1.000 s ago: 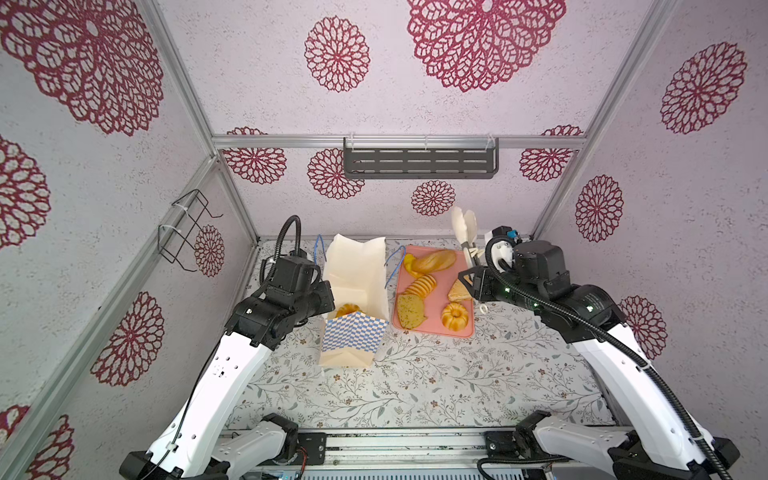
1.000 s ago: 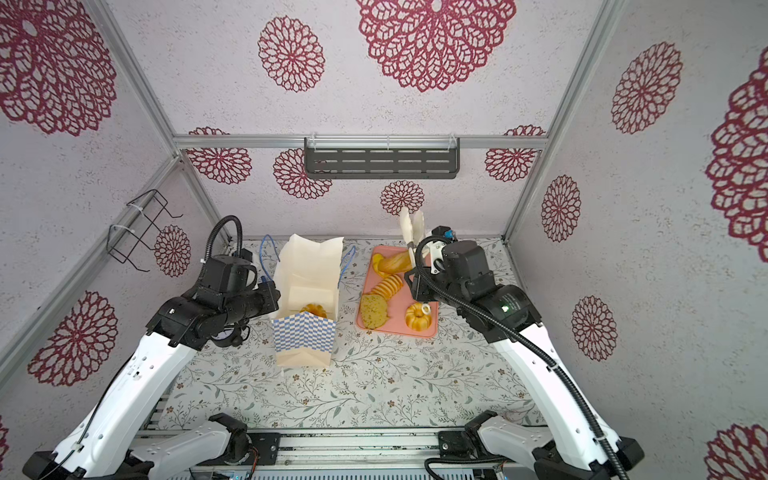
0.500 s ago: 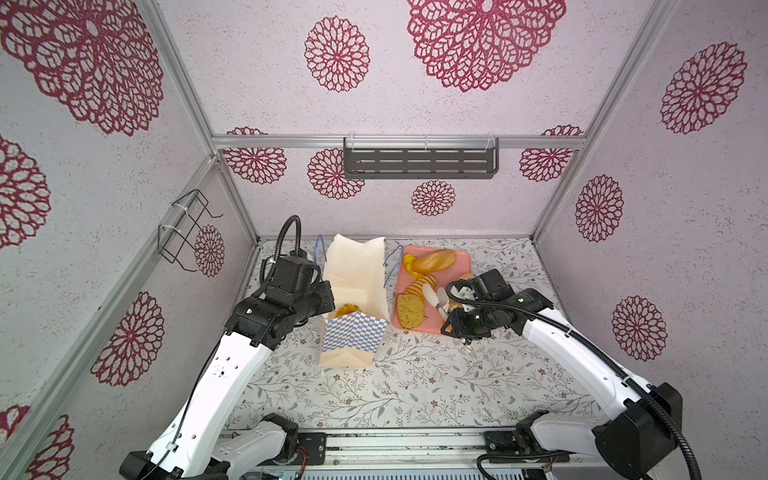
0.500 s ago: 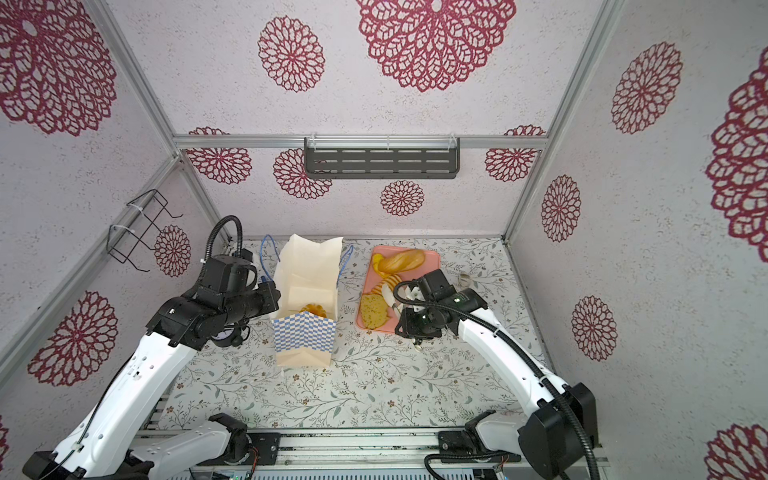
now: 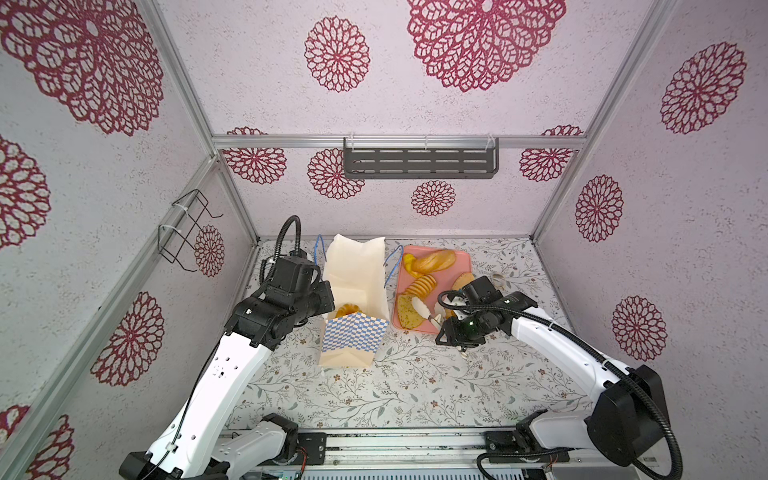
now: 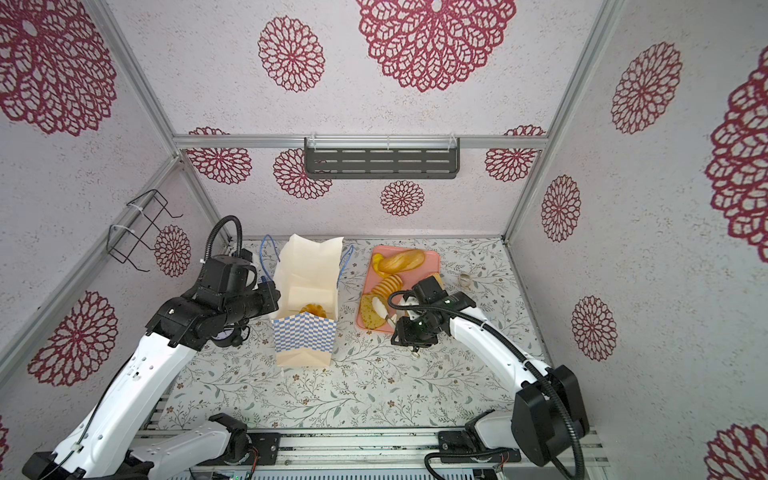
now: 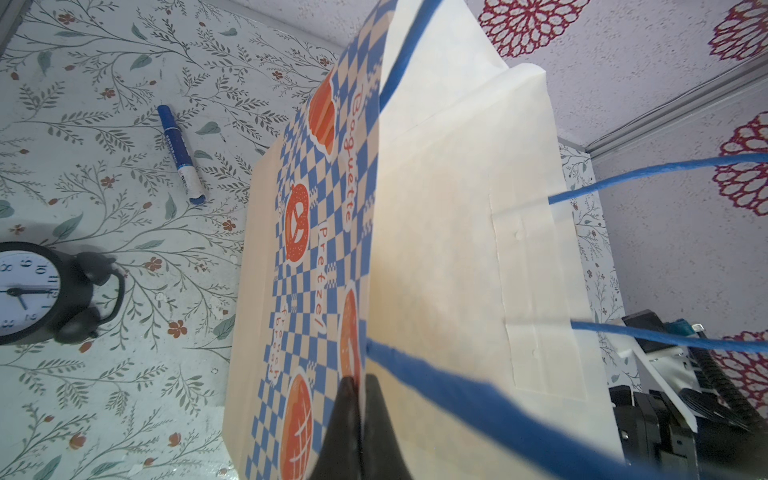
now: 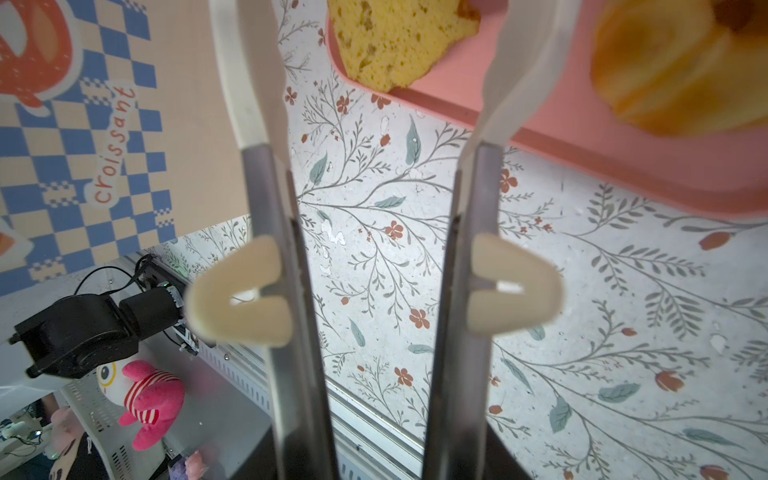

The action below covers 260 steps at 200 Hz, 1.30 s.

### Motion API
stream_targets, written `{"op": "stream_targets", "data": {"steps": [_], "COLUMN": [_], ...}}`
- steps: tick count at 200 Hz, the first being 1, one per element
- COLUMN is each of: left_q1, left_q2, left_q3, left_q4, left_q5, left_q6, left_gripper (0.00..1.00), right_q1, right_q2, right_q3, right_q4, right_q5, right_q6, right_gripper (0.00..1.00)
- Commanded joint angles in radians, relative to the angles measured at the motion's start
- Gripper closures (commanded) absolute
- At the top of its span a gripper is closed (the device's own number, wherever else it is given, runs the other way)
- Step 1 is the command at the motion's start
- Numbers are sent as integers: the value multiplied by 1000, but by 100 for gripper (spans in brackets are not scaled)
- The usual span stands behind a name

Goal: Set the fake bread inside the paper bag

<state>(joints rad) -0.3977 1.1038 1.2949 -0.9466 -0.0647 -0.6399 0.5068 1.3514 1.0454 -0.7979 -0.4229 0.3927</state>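
The right gripper's (image 5: 428, 314) fingers stand parted and empty, tips low over the green-speckled slice (image 5: 405, 318) at the near end of the pink tray (image 5: 464, 258). A second ago that arm was raised high, so I'd say another pick is starting. The left gripper (image 7: 359, 388) is clenched on the paper bag's (image 5: 353, 337) rim, holding it open. One fake bread (image 5: 347, 309) lies inside the bag; the rest sit on the tray.

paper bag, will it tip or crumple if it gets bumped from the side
Likely floppy: the paper bag has thin walls that bow at the open mouth. Tall, with only one fake bread showing inside, it looks light and apt to tip. The left end effector, shut on its rim, should steady it.
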Motion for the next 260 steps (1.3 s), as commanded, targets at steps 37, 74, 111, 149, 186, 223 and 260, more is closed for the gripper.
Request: {"op": "stream_targets", "data": {"steps": [37, 74, 111, 149, 186, 223, 260], "left_q1": [-9, -8, -8, -7, -8, -8, -8], "left_q2": [-22, -22, -19, -16, -16, -16, -15], "left_q3": [0, 1, 3, 3, 1, 1, -2], "left_q4": [35, 34, 33, 33, 34, 33, 36], "left_q5": [-3, -4, -4, -3, -3, -5, -5], "left_q6": [0, 0, 0, -1, -1, 0, 0], "left_gripper": [100, 100, 100, 100, 100, 100, 100], "right_q1": [-2, -3, -3, -5, -5, -4, -5], "right_q2": [32, 56, 75, 87, 105, 122, 134], "right_q3": [1, 2, 1, -2, -7, -5, -2], "right_q4": [49, 59, 68, 74, 85, 98, 112], "right_q5": [-13, -13, -12, -13, -16, -25, -45], "right_q6": [-41, -50, -55, -61, -64, -66, -65], "right_gripper": [52, 52, 52, 52, 53, 55, 62]}}
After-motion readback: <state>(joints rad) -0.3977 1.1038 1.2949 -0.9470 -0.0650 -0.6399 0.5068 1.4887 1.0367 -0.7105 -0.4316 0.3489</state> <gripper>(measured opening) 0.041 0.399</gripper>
